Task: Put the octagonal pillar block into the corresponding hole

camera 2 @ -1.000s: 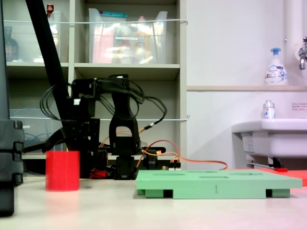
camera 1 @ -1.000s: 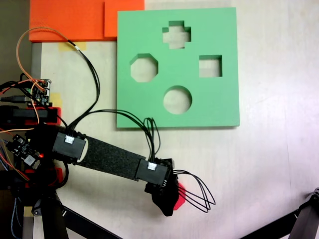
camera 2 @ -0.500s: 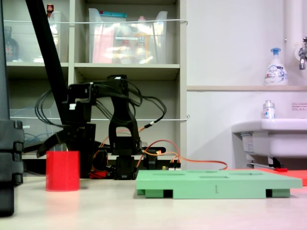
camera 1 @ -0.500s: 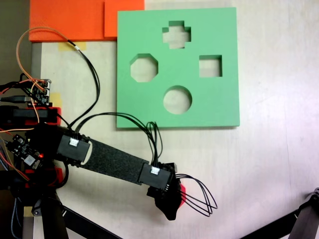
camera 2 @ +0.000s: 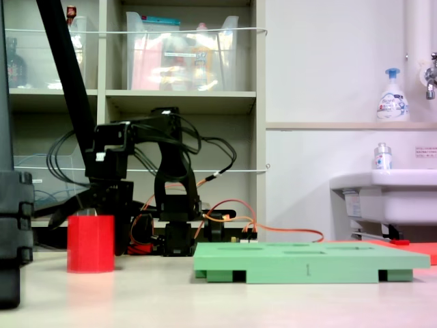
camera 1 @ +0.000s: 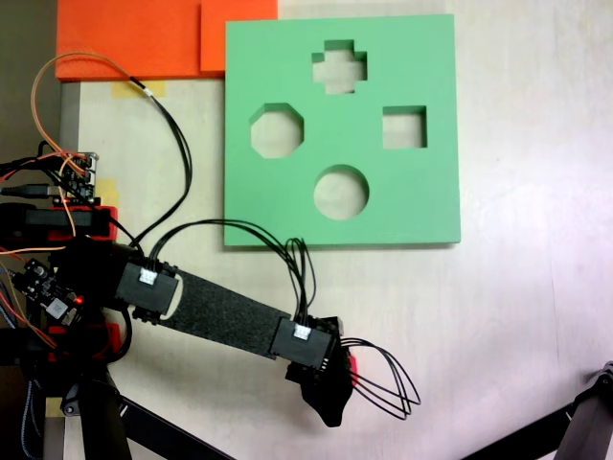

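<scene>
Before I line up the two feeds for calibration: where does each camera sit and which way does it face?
A fixed view: above the table, looking straight down on the green board; the arm reaches toward the frame's bottom, its end effector over the red block.
A fixed view: at table height, looking sideways toward shelves; the arm stands behind the red block.
Shared: red block, green board, arm.
</scene>
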Tool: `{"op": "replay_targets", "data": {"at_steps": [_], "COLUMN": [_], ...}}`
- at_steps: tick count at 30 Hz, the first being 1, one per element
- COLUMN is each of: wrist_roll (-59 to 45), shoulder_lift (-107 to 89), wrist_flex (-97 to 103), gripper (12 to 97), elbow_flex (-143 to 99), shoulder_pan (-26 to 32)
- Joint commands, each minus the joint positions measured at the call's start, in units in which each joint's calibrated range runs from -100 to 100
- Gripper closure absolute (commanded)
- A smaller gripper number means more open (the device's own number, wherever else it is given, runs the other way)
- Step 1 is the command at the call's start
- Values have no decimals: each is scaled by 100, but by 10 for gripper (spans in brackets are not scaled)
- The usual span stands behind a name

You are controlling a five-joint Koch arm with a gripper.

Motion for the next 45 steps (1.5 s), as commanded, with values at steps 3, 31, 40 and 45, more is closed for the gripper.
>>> {"op": "replay_targets", "data": {"at_steps": [3,31,40,45], "wrist_roll": [-44,59,59,63], "shoulder_lift": [92,-61,-536,-1262], "wrist_flex": [174,135,-250,-491], "gripper": [340,800,800,800], "elbow_flex": [63,-67,-77,-276], "shoulder_pan": [0,-59,-68,-83]}}
